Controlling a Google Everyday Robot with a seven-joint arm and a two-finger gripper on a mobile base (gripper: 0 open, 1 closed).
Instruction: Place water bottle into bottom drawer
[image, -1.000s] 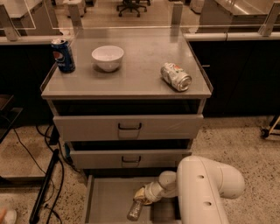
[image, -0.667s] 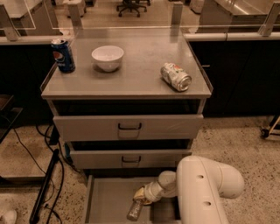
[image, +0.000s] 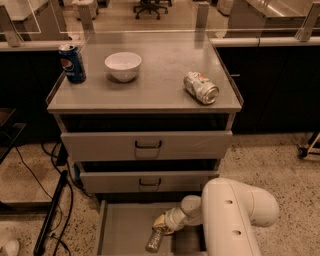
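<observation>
**Bottle inside the bottom drawer, off the gripper's lower-left side**

Slim clear plastic water bottle (image: 154, 240): within the outline of the open bottom drawer (image: 102, 227), the lowest grey metal tray of the cabinet, roughly mid-width and toward the front edge. Long axis tilted, running from upper right down to lower left. Upper end meets the gripper, lower end points at the drawer's front.

Gripper (image: 161, 223): down inside the drawer, at the bottle's upper-right end and touching it. Whether it clamps the bottle or has let go cannot be told from this view. The bulky white arm (image: 235, 212) comes in from the right and covers the drawer's right half.

Judgement: the bottle lies down-left of the gripper along that slant, so the coming move is a retreat up and right, away from the bottle, to avoid dragging it.

Further out: two upper drawers with black handles (image: 148, 145), both slightly open. On the cabinet top are a blue Pepsi can (image: 72, 63), a white bowl (image: 123, 65) and a silver can on its side (image: 201, 87).
</observation>
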